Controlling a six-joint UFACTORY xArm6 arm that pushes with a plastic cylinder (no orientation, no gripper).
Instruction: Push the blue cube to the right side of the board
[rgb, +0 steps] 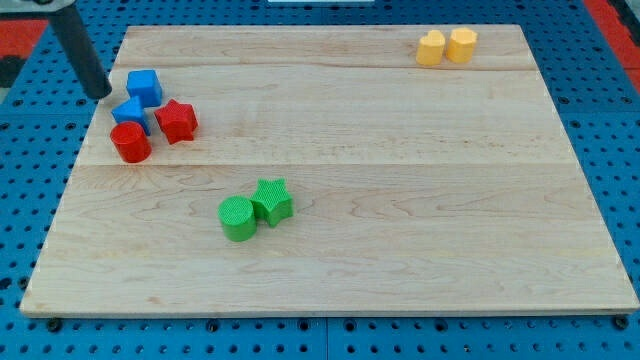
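Observation:
The blue cube (144, 87) sits near the board's left edge, at the view's upper left. My tip (101, 94) is just left of it, at the board's left edge, a small gap away. A second blue block (130, 113) lies just below the cube. A red star-shaped block (176, 121) and a red cylinder (131, 142) crowd around that second blue block.
A green cylinder (237, 218) and a green star-shaped block (272, 201) touch each other at the board's lower middle. Two yellow blocks (431, 48) (462, 45) sit side by side at the view's top right. The wooden board (400, 180) rests on a blue pegboard.

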